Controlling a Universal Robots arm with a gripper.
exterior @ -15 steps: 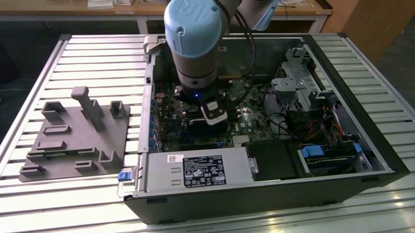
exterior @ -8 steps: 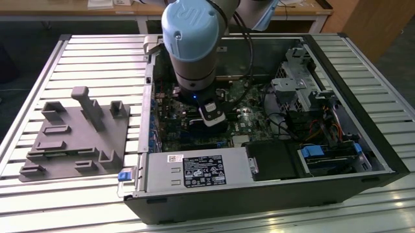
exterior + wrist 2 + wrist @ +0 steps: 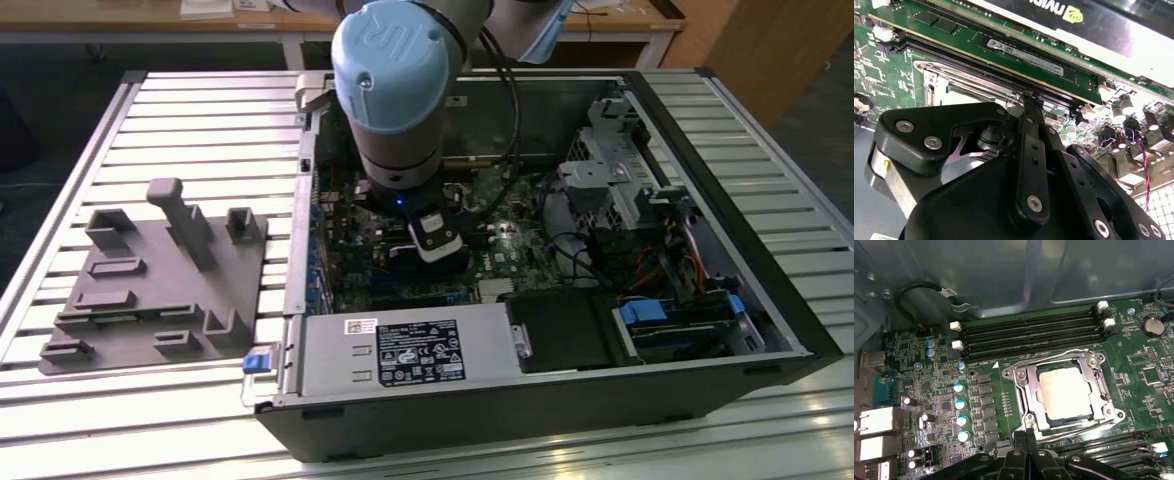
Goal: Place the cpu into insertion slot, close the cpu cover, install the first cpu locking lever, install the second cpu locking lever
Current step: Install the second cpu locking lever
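The cpu [image 3: 1063, 391] sits in the insertion slot [image 3: 1029, 392] on the green motherboard [image 3: 994, 400], and we see the cpu cover [image 3: 1106, 390] closed flat around it. Our hand [image 3: 1029, 432] hovers at the cover's edge, fingers [image 3: 1031, 117] pressed together, holding nothing.

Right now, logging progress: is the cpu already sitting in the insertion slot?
Yes, in the first wrist view the cpu lies flat inside the insertion slot.

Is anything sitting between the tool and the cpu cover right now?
Nothing visible. In the first wrist view the tool sits right at the edge of the cpu cover, which lies closed around the cpu already in the socket, with no cable or part between them.
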